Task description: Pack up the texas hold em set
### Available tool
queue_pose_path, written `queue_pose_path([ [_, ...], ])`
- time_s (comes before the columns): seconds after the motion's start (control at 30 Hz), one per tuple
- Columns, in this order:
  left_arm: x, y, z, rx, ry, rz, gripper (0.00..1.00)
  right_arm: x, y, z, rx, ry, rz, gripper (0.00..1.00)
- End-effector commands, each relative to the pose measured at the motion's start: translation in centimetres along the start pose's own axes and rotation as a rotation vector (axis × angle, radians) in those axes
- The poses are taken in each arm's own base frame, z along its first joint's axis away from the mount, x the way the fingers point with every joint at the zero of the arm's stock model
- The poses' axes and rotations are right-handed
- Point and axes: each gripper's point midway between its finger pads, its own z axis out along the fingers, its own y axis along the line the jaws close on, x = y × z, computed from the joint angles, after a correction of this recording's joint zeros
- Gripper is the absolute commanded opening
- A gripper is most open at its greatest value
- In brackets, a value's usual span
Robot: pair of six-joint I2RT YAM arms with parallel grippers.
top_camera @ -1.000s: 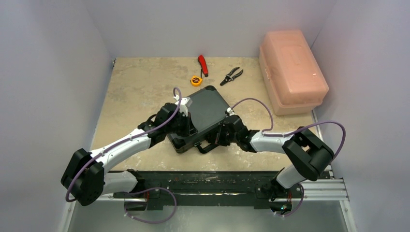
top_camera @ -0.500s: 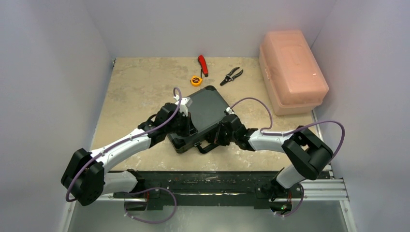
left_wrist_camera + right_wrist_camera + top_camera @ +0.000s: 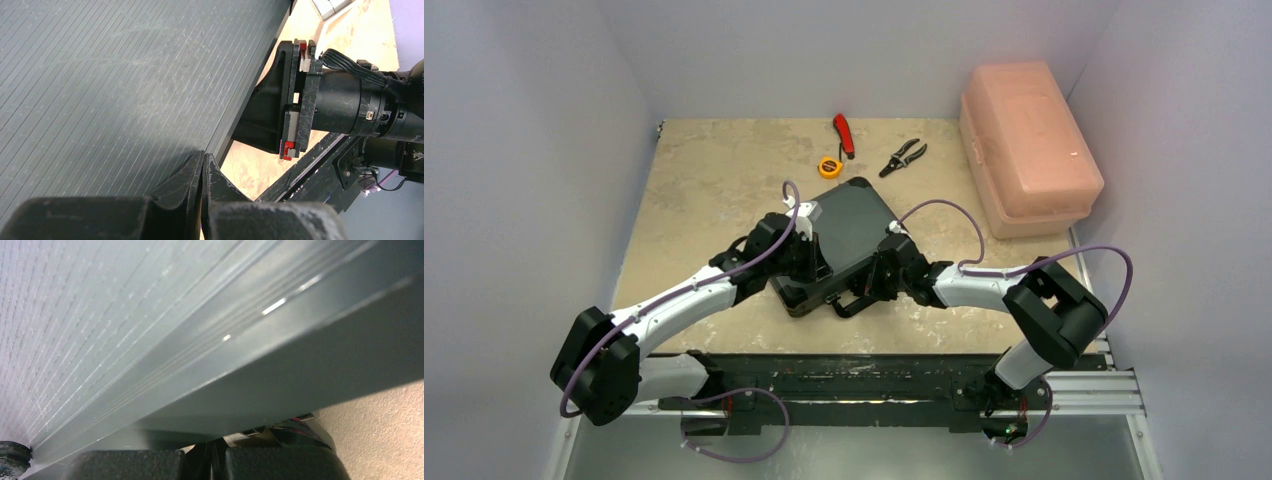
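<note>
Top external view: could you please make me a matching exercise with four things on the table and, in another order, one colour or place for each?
Things:
1. briefcase
2. plastic box
3. pliers
4. tape measure

Colour or place:
a. yellow-orange
b. pale pink, far right
c. black, in the centre
d. dark, handles spread apart

Pairs: 1-c, 2-b, 3-d, 4-a

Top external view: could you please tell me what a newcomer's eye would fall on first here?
The black briefcase in the middle of the table draws the eye. Both arms reach to it from the near side, with the left arm's fingers shut at its ribbed lid and the right arm's fingers shut low at its front side. Next comes the large pink box at the far right, with pliers and a red-handled tool near the far edge.
</note>
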Motion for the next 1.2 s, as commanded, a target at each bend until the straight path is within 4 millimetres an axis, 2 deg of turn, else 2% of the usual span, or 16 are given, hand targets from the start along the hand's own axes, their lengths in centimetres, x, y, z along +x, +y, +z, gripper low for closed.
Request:
queue_pose_path([
  [0.0,9.8,5.8,-1.2,-0.228,0.339,-0.048,0.0,-0.6,-5.8,2.4,0.219,-0.073,0.069,0.0],
  [0.27,9.4,5.5,-1.3,-0.223,0.324,-0.051,0.0,-1.4,-5.2,0.8,0.214,-0.103,0.047,0.0],
  [0.43,7.7,4.9,-2.1,-0.223,0.277,-0.038,0.01,-2.3,-4.3,-0.7,0.19,-0.137,0.022,0.0],
  [0.6,6.1,4.3,-3.0,-0.225,0.237,-0.018,0.1,-3.5,-2.9,-2.2,0.146,-0.178,-0.005,0.0],
  [0.97,3.5,2.8,-5.2,-0.206,0.14,-0.01,0.27,-5.6,-1.6,-5.9,0.141,-0.265,-0.054,0.0],
  [1.17,1.7,2.2,-7.3,-0.209,0.059,0.001,0.4,-7.2,0.0,-8.2,0.091,-0.335,-0.086,0.06],
])
